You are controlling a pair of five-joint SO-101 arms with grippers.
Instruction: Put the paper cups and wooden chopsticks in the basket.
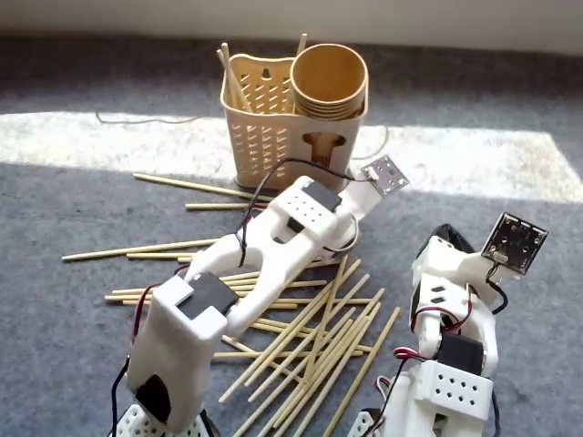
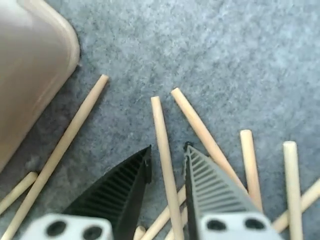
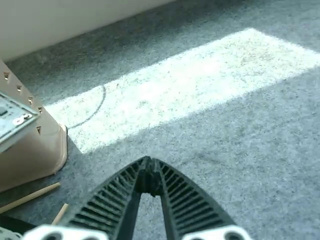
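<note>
- High view: the far basket [image 1: 260, 137] holds stacked paper cups [image 1: 329, 80] and a few chopsticks [image 1: 232, 77].
- Loose chopsticks [image 1: 314, 341] lie scattered nearer, on the carpet [image 1: 55, 309].
- Left gripper [image 2: 167, 148] jaws spread around one chopstick [image 2: 160, 127]; right gripper [image 3: 148, 167] jaws pressed together.

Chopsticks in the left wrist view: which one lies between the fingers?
The chopstick running between the left gripper's open fingers; the others all lie outside them.

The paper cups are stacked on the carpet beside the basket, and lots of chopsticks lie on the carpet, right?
No. The high view shows the paper cups stacked inside the basket, not beside it. Lots of chopsticks do lie on the carpet.
</note>
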